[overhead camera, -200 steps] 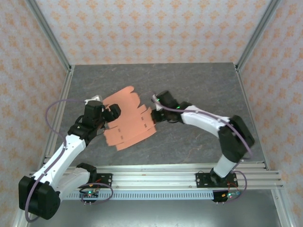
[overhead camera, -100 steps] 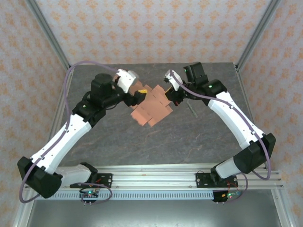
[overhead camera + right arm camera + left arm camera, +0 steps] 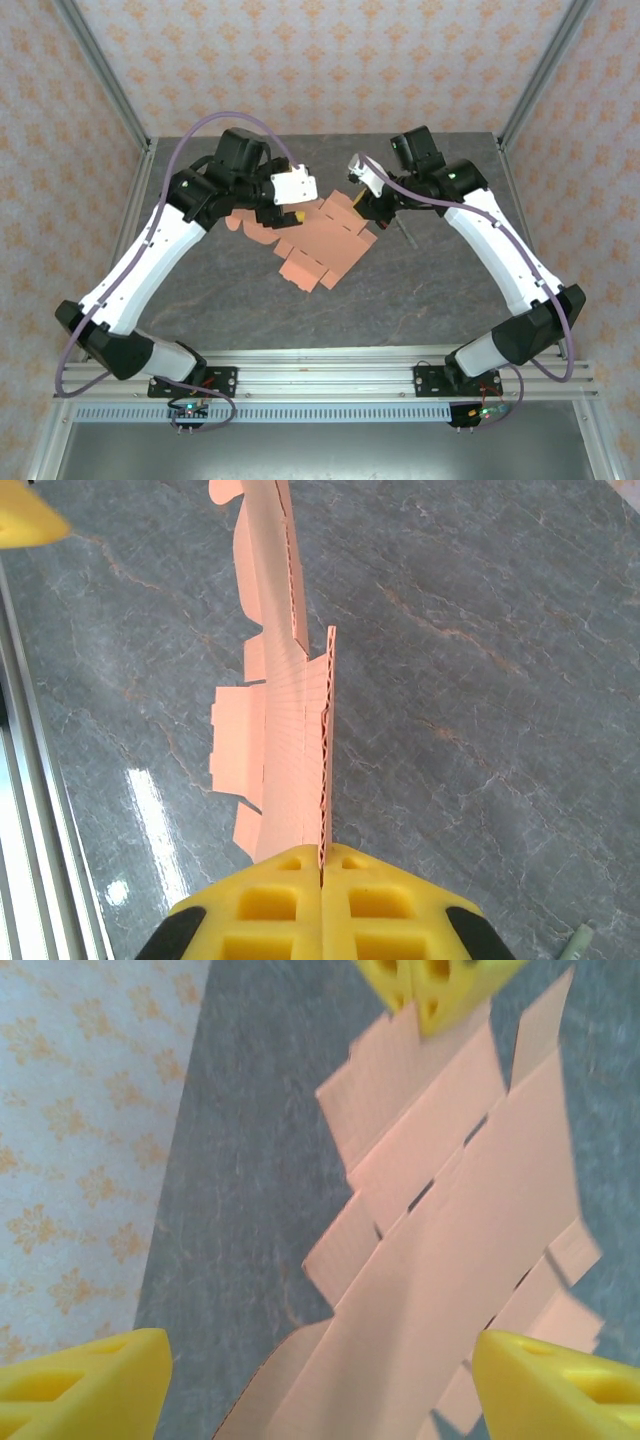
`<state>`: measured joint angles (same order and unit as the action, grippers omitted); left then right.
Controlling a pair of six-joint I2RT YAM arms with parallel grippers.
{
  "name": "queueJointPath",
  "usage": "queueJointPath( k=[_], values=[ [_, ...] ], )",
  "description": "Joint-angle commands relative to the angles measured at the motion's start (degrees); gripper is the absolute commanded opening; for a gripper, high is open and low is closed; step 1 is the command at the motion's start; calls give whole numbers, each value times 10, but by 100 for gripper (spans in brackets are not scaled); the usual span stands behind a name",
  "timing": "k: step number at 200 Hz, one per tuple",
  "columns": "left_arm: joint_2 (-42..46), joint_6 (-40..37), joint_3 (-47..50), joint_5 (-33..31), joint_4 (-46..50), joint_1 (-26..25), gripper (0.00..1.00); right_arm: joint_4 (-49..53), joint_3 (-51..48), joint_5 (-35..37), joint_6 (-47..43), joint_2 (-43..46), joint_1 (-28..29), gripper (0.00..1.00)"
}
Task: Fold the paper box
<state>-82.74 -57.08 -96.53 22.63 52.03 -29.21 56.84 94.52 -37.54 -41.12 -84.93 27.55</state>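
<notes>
**Right gripper** (image 3: 322, 878): jaws closed, yellow pads (image 3: 275, 882) pinched on one edge of the paper box (image 3: 325, 245). The card's corrugated edge stands straight up out of the seam between the pads.

**Left gripper** (image 3: 292, 210): jaws spread wide. In its wrist view one yellow fingertip (image 3: 80, 1385) sits at either lower corner with the card running between them. Holding nothing; whether either finger touches the card cannot be told.

**Paper box**: salmon-orange die-cut sheet with tabs and slots showing. It is above the middle of the grey table (image 3: 440, 290), between the two grippers and carried at its right-hand end. Whether its low corner rests on the table cannot be told.

**Progress**: judged early. The sheet is picked up and presented, but no panel looks turned up, no wall stands and no tab is tucked. All the creasing and locking appears to be left.

**Heading**: the long axis appears to run from the right gripper across to the left one — roughly side to side in the overhead view, slightly slanted. The broad face is turned mostly upward, and the near edge with its notched tabs droops toward the arm bases.
</notes>
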Motion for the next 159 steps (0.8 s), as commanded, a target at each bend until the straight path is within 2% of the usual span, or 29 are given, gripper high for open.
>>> queueJointPath(
  k=[1, 39, 76, 126, 159],
  values=[
    [-31, -79, -50, -43, 92, 2, 79, 27, 22, -10, -23, 5, -3, 0],
    [-123, -103, -155, -73, 191, 3, 70, 23, 22, -8, -24, 9, -4, 0],
    [-174, -130, -191, -90, 218, 3, 56, 19, 14, -1, -26, 13, -3, 0],
    [-207, -128, -209, -115, 204, 7, 25, 18, 10, 8, -26, 14, -4, 0],
    [-208, -103, -208, -111, 199, 8, 0, 9, 12, 20, -18, 11, -4, 0]
  ],
)
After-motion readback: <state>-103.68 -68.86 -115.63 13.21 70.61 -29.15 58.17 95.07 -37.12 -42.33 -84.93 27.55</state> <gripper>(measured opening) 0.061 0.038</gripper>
